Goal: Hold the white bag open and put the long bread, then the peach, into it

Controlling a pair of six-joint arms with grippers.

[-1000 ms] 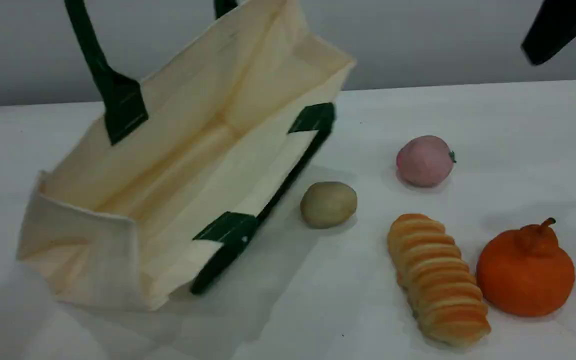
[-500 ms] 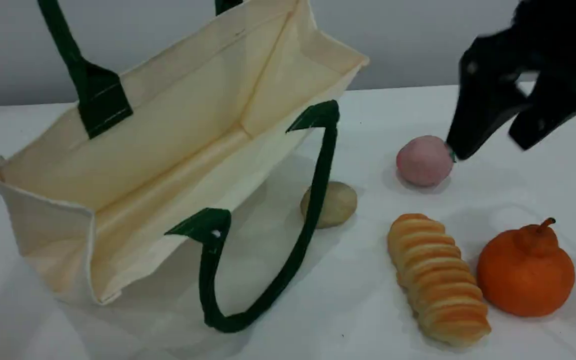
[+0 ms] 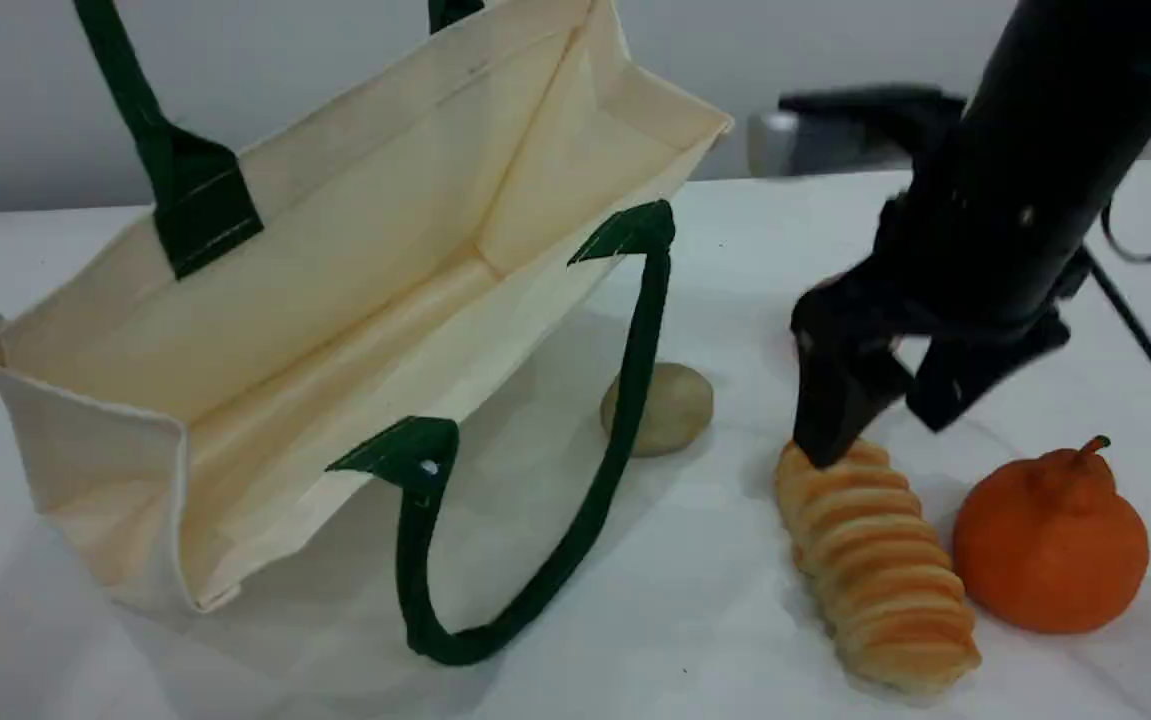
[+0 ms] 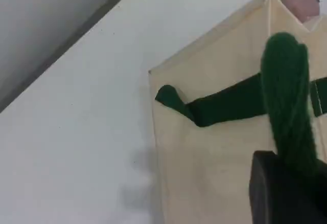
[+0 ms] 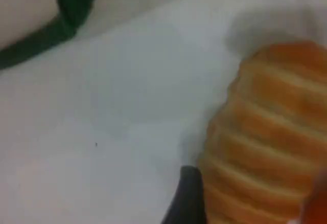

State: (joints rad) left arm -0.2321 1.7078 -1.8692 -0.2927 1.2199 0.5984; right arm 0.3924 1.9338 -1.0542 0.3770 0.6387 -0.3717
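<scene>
- Cream canvas: white bag [image 3: 355, 300] on the left of the tabletop [image 3: 635, 620], mouth gaping toward the camera, far wall pulled up taut by its dark green handle [image 3: 150, 130], which runs out of the top edge of the scene view.
- Near handle [image 3: 575, 520] drooping in a loop from the front rim down onto the tabletop.
- Left gripper [image 4: 286, 188] out of the scene view; in the left wrist view, seen as a black fingertip at the bottom edge, clamped tight on the green strap.
- Right gripper [image 3: 875, 420] black, lowered over the far end of the long bread [image 3: 875, 560], jaws spread wide, nothing gripped; left finger [image 3: 830, 400] down at the loaf's end, right finger [image 3: 955, 385] above the tabletop between loaf and citrus.
- Long bread flat on the tabletop, right of the bag, ridged golden-orange, running from the gripper toward the camera; in the right wrist view, just beside a dark fingertip.
- Peach [image 4: 301, 1] hidden behind the right arm in the scene view; visible only as a pale pink round beyond the bag's corner in the left wrist view.
- Beige lump [image 3: 670, 405] partly behind the drooping handle.
- Orange knobbed citrus [image 3: 1050, 545] just right of the bread.
</scene>
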